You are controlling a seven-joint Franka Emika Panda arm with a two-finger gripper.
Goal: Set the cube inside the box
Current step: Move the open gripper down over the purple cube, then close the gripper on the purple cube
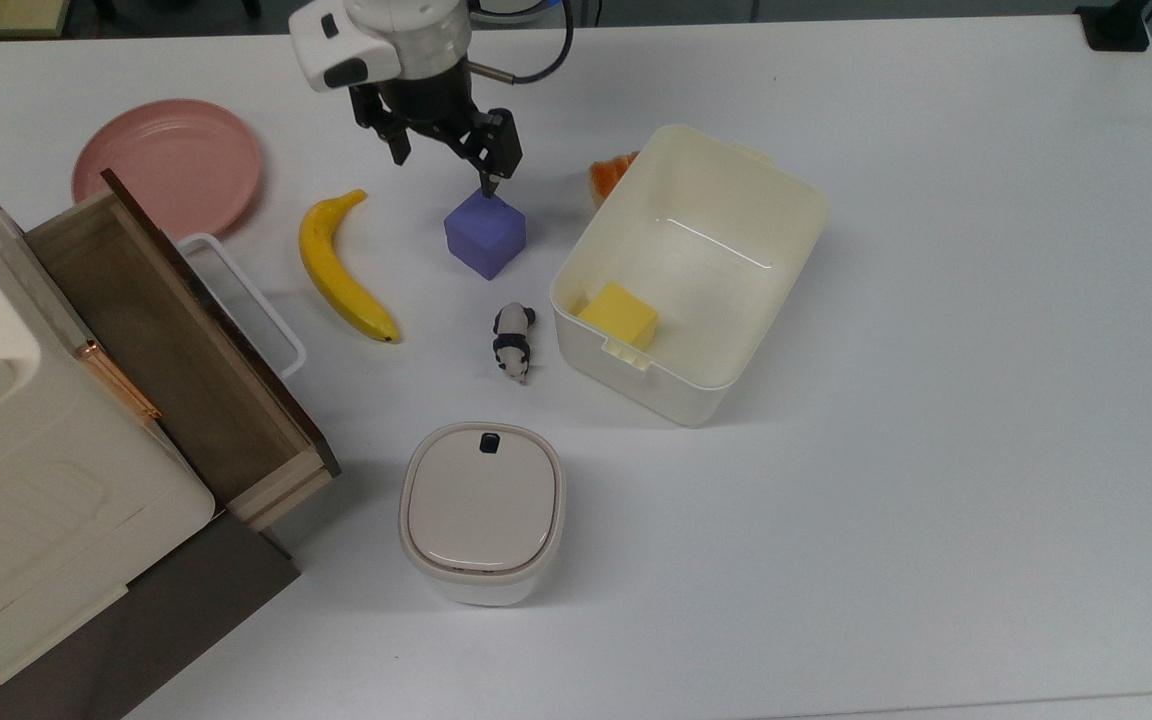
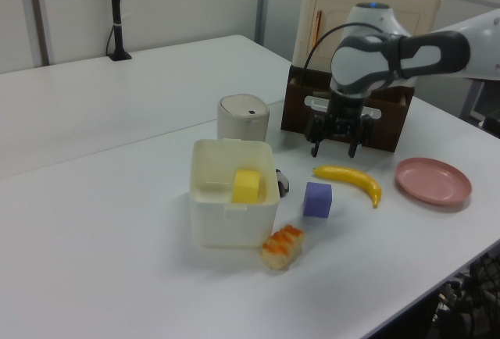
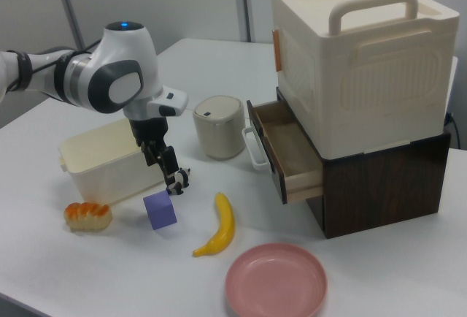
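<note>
The purple-blue cube (image 1: 484, 233) (image 2: 317, 199) (image 3: 160, 209) rests on the white table, just to the top view's left of the cream-white box (image 1: 716, 250) (image 2: 234, 226) (image 3: 102, 163). A yellow block (image 1: 618, 315) (image 2: 248, 186) lies inside the box. My gripper (image 1: 443, 170) (image 2: 333, 150) (image 3: 168, 174) hangs open above the table, over the cube's far edge as the top view shows it. One fingertip (image 1: 488, 185) is right over the cube's top corner. Nothing is between the fingers.
A banana (image 1: 341, 268), a pink plate (image 1: 168, 165) and an open wooden drawer (image 1: 166, 340) lie to the top view's left of the cube. A panda toy (image 1: 513, 342) and a lidded container (image 1: 482, 510) sit below it. A bread piece (image 1: 611, 175) lies behind the box.
</note>
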